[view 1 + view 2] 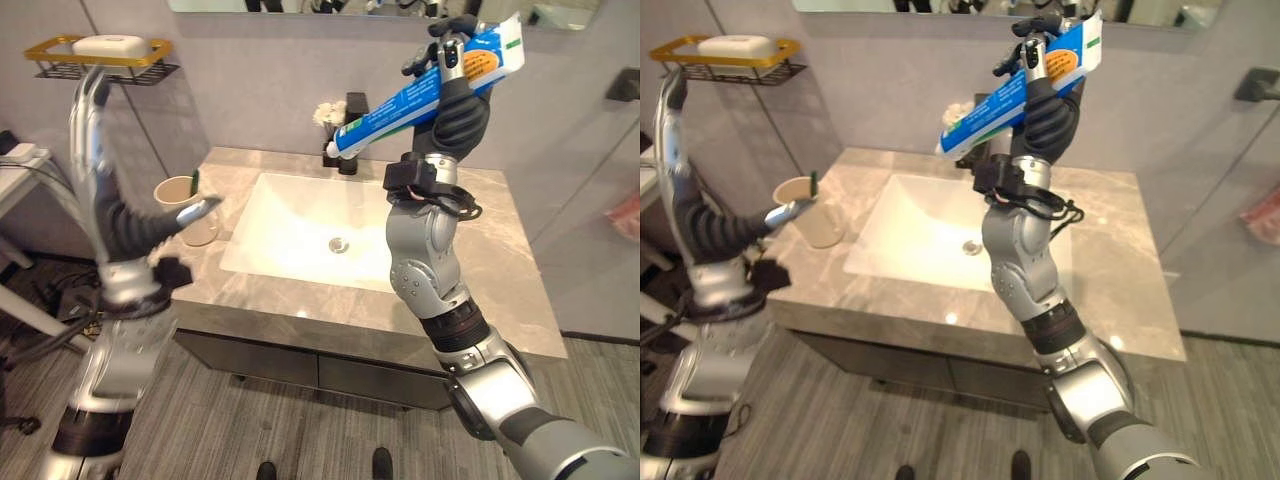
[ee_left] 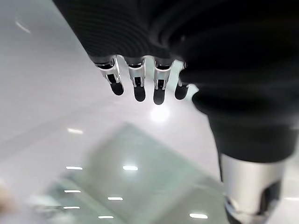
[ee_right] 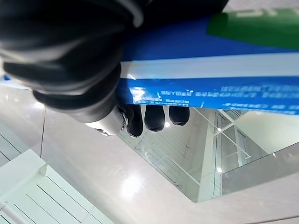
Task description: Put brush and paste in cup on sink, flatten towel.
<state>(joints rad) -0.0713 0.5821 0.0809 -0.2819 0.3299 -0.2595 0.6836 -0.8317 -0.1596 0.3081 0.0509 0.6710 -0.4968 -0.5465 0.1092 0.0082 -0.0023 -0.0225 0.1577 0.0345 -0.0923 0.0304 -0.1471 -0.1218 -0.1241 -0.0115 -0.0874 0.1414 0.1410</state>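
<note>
At the far left, a wire shelf [image 1: 100, 62] with a gold rim hung on the wall and carried a white bar of soap [image 1: 108, 45]. Below it the left robot hand [image 1: 196, 213] reached over the left end of the grey marble surface [image 1: 470, 300], its fingers straight and released, holding nothing, just beside a beige cup [image 1: 183, 205]. A small dark green thing stood at the cup's rim; what it was could not be told. To the right lay the white sink [image 1: 300, 235], with a black tap [image 1: 350, 150] behind it against the wall. Further right, the right robot hand [image 1: 1045, 75] was raised high above the sink, its fingers curled round a blue and white toothpaste tube [image 1: 430, 90], which slanted down toward the left.
</note>
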